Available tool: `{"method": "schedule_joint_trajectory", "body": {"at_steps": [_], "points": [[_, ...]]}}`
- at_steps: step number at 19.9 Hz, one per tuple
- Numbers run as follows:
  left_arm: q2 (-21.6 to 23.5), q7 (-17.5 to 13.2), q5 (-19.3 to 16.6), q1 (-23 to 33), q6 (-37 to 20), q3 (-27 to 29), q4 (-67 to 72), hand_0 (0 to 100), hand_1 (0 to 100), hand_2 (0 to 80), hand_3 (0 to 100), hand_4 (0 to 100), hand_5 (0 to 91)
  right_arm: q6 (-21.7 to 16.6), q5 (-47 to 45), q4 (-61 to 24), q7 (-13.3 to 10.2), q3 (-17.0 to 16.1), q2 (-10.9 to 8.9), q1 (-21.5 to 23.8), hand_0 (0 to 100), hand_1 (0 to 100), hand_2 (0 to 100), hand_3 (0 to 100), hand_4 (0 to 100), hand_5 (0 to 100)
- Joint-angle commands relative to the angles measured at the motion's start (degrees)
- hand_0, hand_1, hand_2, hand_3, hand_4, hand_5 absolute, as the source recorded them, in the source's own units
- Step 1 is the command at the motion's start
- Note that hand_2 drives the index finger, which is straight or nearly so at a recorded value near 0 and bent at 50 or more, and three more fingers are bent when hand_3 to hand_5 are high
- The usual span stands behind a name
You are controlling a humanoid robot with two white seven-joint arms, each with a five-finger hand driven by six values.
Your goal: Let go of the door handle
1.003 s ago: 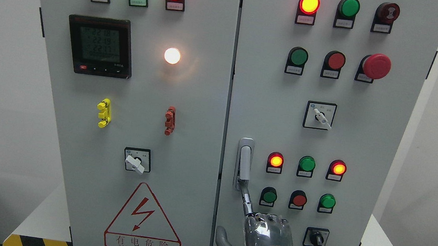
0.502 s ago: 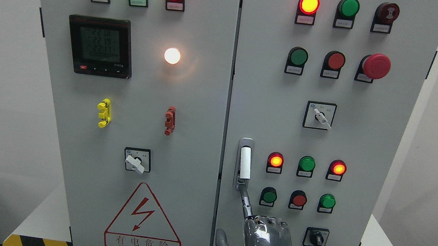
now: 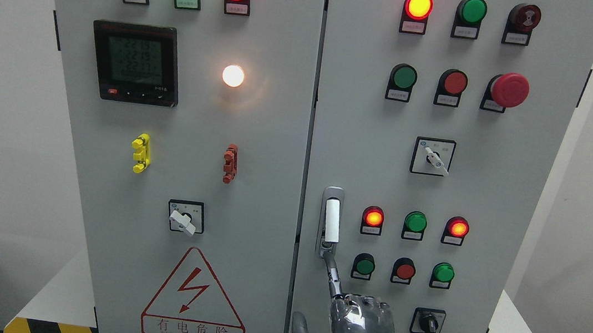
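Digital meter, lit white lamp, red mushroom button, and warning triangle.

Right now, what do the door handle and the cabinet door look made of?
Door handle: probably metal, bright and smooth; it catches a strong white highlight. Cabinet door: likely painted sheet metal, flat matte grey with soft reflections. Neither is certain from looks alone.
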Motion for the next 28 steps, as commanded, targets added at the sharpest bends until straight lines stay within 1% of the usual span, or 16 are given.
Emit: {"method": "schedule_joint_trajectory", "body": {"at_steps": [1,5,23,28], "points": [[0.0,-0.1,0.0,0.0,-0.3,-1.1,-1.0,0,0,2.5,9,1,0.0,-0.1,-0.2,-0.9,-0.6,0.1,-0.02,-0.1,34,32,4,100,100,98],[0.0,-0.1,0.0,0.0,-0.3,-1.1,-1.0,0,0,2.5,9,1,0.0,-0.3,-0.3,-2.5,-0.7,0.4,-0.02,-0.1,34,32,7,100,100,97],[0.0,-0.1,0.0,0.0,-0.3,-1.1,-1.0,0,0,2.4,8,1,0.0,-0.2,-0.2,-3.8,-0.7,0.3,-0.02,-0.1,34,32,8,100,100,96],[0.0,-0.1,0.0,0.0,-0.3,-1.1,-0.9,0,0,2.4,8,1,0.0,-0.3,-0.2,-4.6,-1.1,0.4,0.07,0.0,34,32,8,100,100,96]]}}
